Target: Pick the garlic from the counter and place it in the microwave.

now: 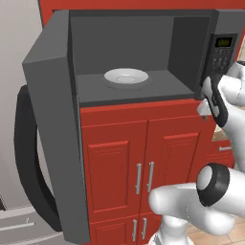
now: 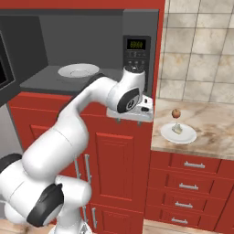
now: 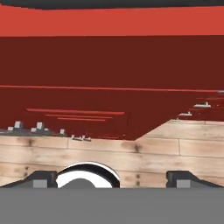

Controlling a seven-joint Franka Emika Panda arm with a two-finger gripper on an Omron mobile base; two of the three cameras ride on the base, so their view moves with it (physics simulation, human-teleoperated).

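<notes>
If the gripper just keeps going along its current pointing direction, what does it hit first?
Judging by the hand view, the gripper points down past the red cabinet fronts, with its fingers set wide apart. Nothing sits between them, so it would probably meet the wooden floor first, though depth is unclear.

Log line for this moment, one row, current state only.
end effector: open, empty | garlic: on white plate on counter, untouched | microwave: door open, inner plate inside
</notes>
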